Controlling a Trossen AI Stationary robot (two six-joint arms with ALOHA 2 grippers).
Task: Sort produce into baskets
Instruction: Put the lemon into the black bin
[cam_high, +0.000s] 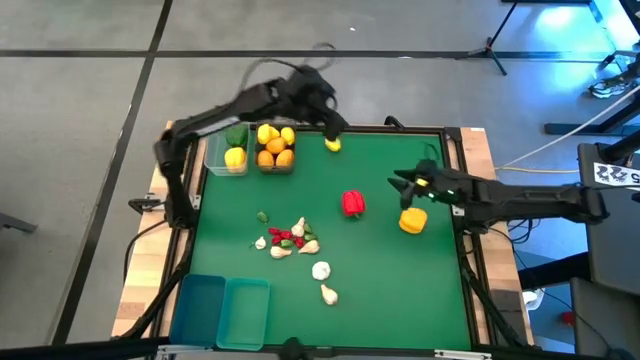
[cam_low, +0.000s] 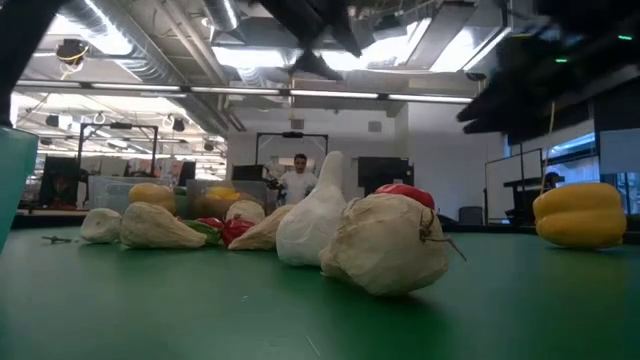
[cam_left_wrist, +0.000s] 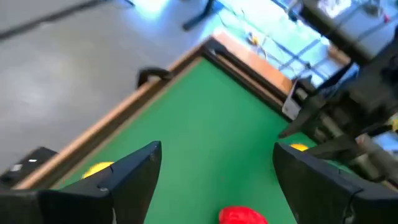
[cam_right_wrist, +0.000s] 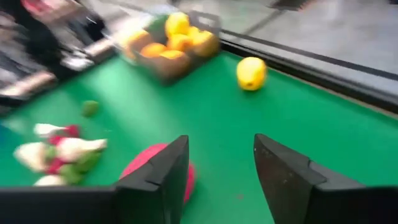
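My left gripper (cam_high: 334, 124) hangs open above the far middle of the green table, over a lone lemon (cam_high: 333, 145), with nothing between its fingers (cam_left_wrist: 134, 180). From the right edge my right gripper (cam_high: 402, 183) reaches in, open and bare (cam_right_wrist: 217, 168). It stands between a red pepper (cam_high: 353, 203) and a yellow pepper (cam_high: 413, 220), both resting on the table. Two clear baskets stand at the far left. One (cam_high: 228, 150) holds a green and a yellow pepper. The other (cam_high: 275, 148) holds lemons and oranges.
Garlic bulbs and small red and green chilies lie heaped mid-table (cam_high: 285, 240), with two more garlic bulbs (cam_high: 321, 270) (cam_high: 328, 294) nearer the front. Two teal baskets (cam_high: 197, 310) (cam_high: 245, 312) stand at the near left corner. A raised wooden rim (cam_high: 455, 135) borders the table.
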